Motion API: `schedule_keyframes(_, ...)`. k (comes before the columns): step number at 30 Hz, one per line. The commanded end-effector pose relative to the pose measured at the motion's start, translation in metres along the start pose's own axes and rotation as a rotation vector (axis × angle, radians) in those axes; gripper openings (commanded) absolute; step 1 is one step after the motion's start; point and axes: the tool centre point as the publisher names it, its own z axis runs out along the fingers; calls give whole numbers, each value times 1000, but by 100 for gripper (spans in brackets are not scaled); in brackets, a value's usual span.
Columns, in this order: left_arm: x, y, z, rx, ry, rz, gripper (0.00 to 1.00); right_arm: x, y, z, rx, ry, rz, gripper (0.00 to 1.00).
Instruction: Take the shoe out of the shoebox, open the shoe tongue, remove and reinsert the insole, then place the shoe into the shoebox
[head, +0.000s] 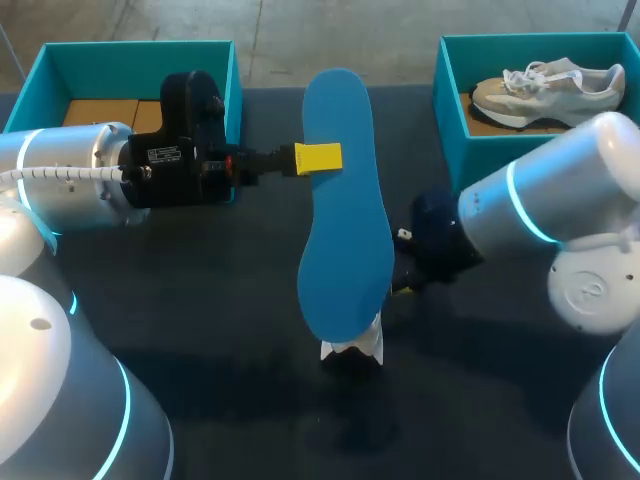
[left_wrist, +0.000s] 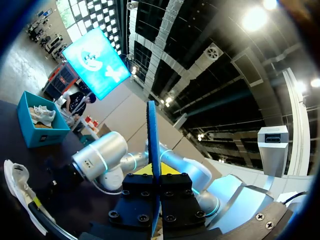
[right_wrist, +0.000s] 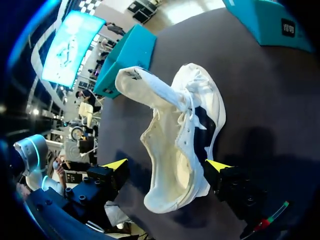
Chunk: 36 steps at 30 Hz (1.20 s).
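Note:
My left gripper (head: 318, 157) is shut on the edge of a blue insole (head: 345, 200) and holds it in the air above the middle of the table. In the left wrist view the insole (left_wrist: 151, 145) stands edge-on between that gripper's (left_wrist: 154, 172) fingers. Under it lies a white shoe (head: 352, 345), mostly hidden by the insole. My right gripper (head: 395, 270) is low beside the shoe. In the right wrist view the shoe (right_wrist: 175, 145) stands on its sole, tongue pulled out, between the open gripper's (right_wrist: 167, 165) yellow tips.
A teal shoebox (head: 455, 75) at the back right holds a second, beige shoe (head: 550, 88). Another teal box (head: 140, 60) at the back left, behind my left arm, shows cardboard inside. The table (head: 220, 330) is dark.

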Motion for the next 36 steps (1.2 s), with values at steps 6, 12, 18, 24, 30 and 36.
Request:
schedule_keyframes(6,0,2,0,4,1,0,0,4,-4,-43,17,204,-29,100)
schedule_keyframes(12,0,2,0,4,1,0,0,14,1,-64,-32,382,-59,100)
schedule_keyframes(18,0,2,0,4,1,0,0,14,3,-72,-56,422,-12,100)
schedule_keyframes(24,0,2,0,4,1,0,0,14,3,-72,-56,422,-12,100)
schedule_keyframes(30,0,2,0,4,1,0,0,20,2,-83,-55,466,-32,100)
schedule_keyframes(36,0,2,0,4,1,0,0,35,2,-106,-35,582,-45,100)
